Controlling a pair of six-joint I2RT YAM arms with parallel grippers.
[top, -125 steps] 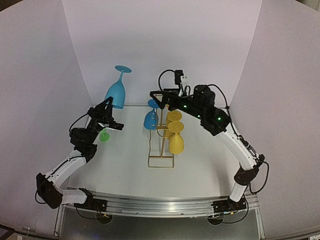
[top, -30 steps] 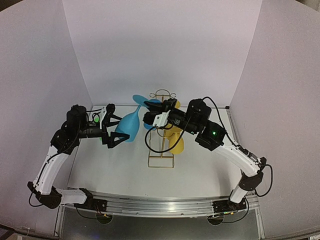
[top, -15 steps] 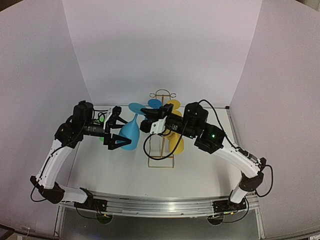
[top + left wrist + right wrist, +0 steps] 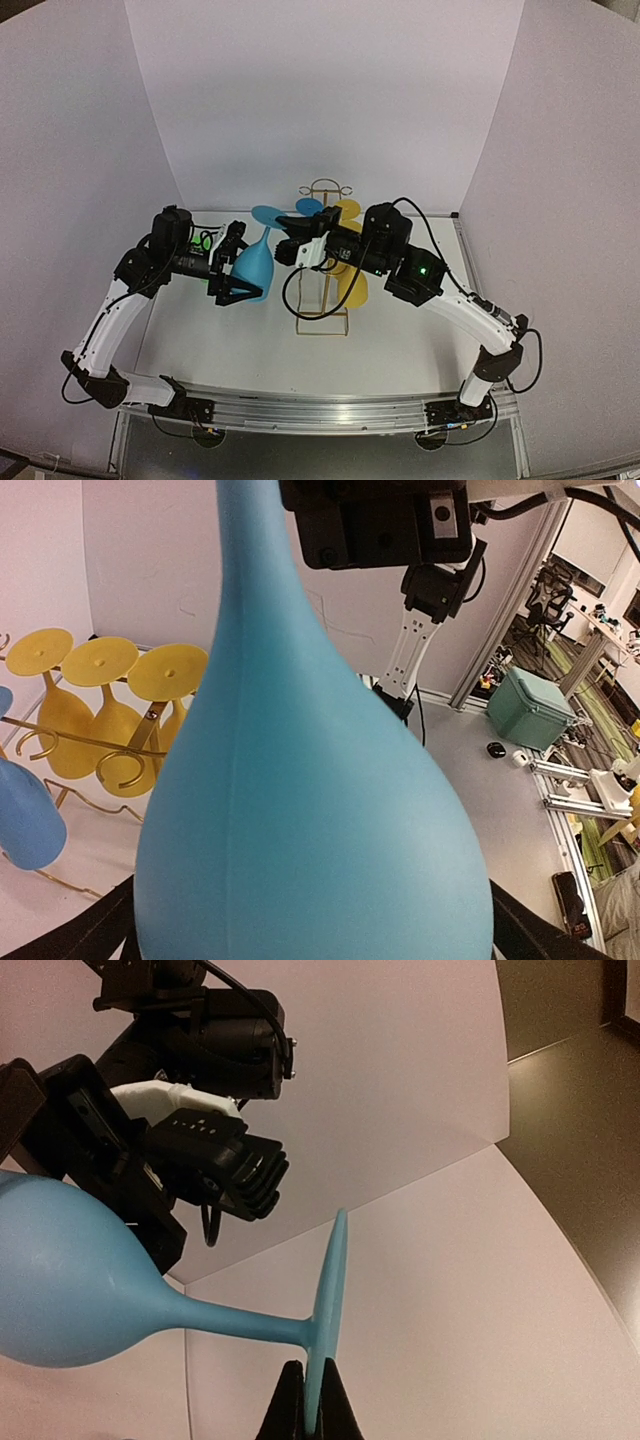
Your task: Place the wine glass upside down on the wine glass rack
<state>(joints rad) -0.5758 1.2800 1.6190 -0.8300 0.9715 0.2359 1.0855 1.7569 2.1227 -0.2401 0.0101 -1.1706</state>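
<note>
- Right jaws: narrowed to a thin gap, with the fingertips (image 4: 292, 1405) nipping the rim of the foot (image 4: 327, 1300) of the wine glass (image 4: 252, 268).
- Left jaws: spread wide and holding the bowl (image 4: 310, 780) of the same glass, with one finger (image 4: 95, 935) on each flank of the bowl.
- Wine glass: light blue and carried in the air between the two arms. It is tilted, with the bowl low on the left-arm side and the stem (image 4: 235, 1322) rising to the foot on the right-arm side. It sits just left of the wine glass rack (image 4: 325, 187) and is not on it.
- Wine glass rack: a gold wire frame standing on the bench (image 4: 230, 340) near the middle, its arched top at the far end.
- Rack load: three yellow glasses (image 4: 100, 695) hang foot-up in the ring loops on the side away from the left arm. A dark blue glass (image 4: 25, 825) hangs on the nearer side.
- Right arm (image 4: 440, 300): reaches across above the rack and hides part of it in the overhead view.
</note>
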